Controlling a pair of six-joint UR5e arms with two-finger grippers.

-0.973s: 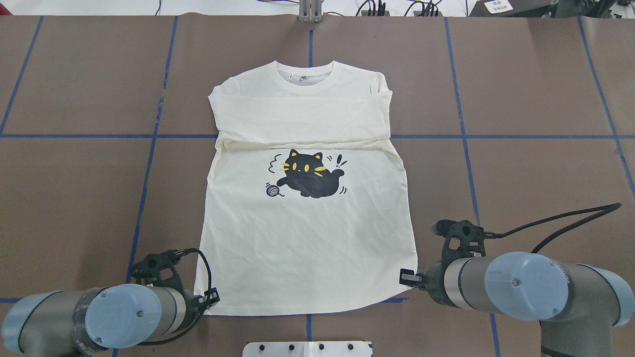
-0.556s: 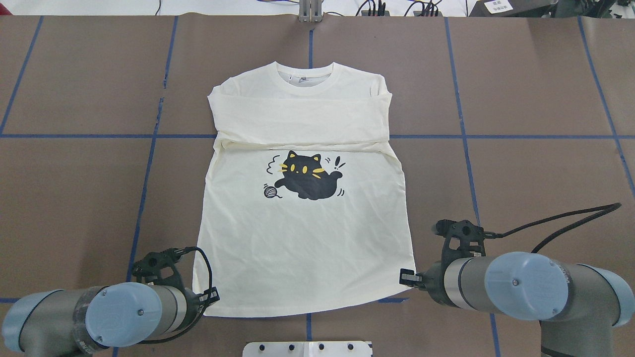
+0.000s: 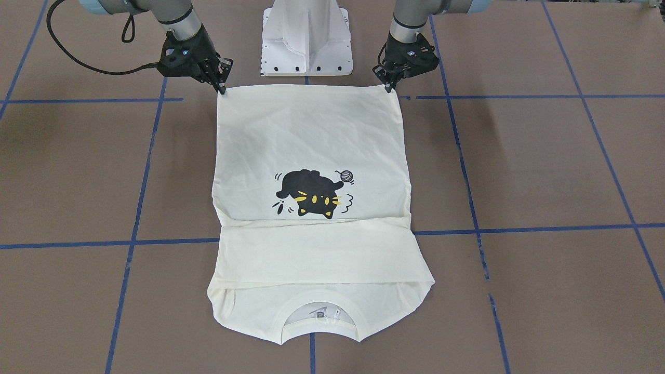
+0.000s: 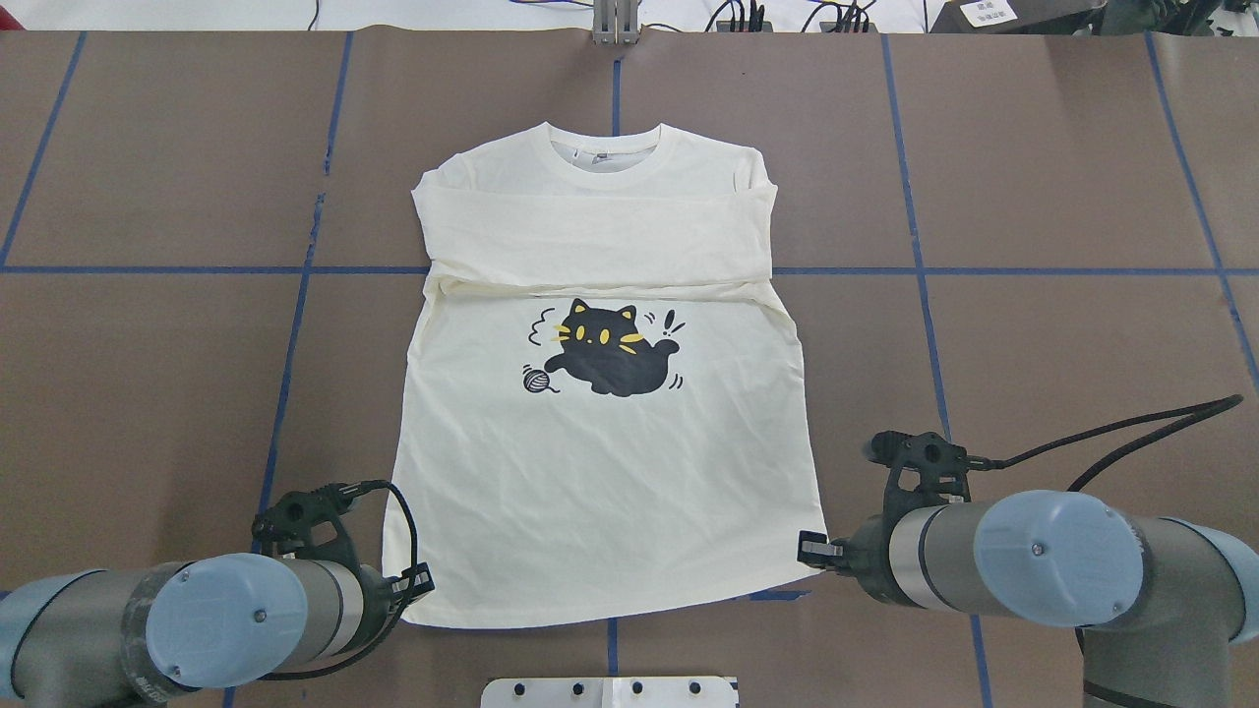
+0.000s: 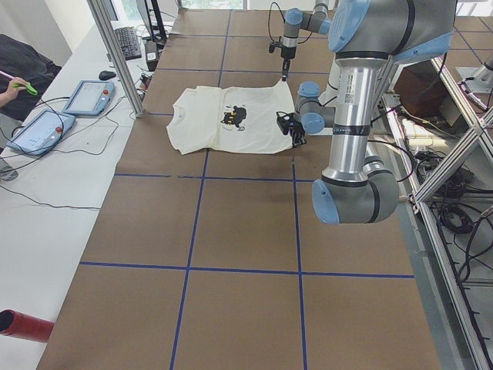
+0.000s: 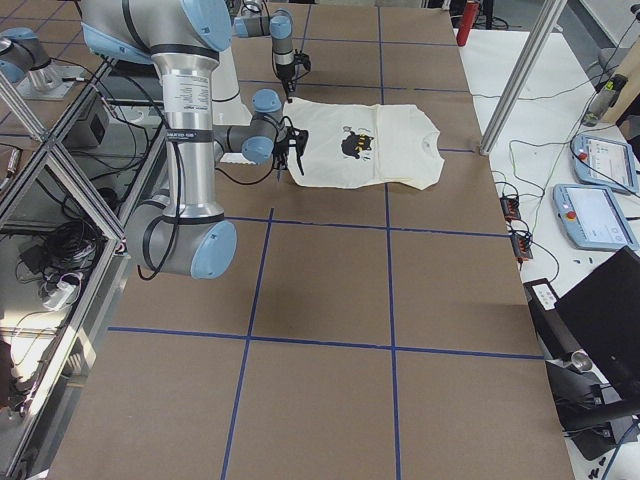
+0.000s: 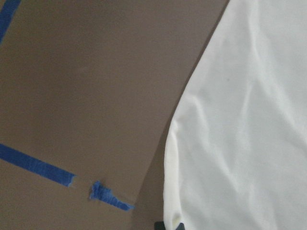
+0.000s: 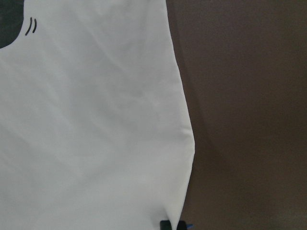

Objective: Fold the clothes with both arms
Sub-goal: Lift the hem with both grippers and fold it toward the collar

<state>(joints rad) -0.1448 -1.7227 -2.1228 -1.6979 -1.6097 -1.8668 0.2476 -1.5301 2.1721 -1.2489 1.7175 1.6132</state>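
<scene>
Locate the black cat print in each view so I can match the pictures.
Exterior front-facing: cat print, centre, upside down, above the folded sleeves.
Overhead exterior: centre, upright.
Exterior left: small, upper middle.
Exterior right: small, upper middle.
Left wrist-mounted: not in it.
Right wrist-mounted: only a black edge, top left corner.
Shared landmark: the T-shirt's ribbed neck, on the print's far side from the robot.

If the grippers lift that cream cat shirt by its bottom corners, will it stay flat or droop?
Probably floppy: the T-shirt shows soft wrinkles, so between the left gripper and right gripper at its hem corners the middle would likely sag. Lying nearly flat, it looks thin and light. The sleeves folded across the chest may slip.
</scene>
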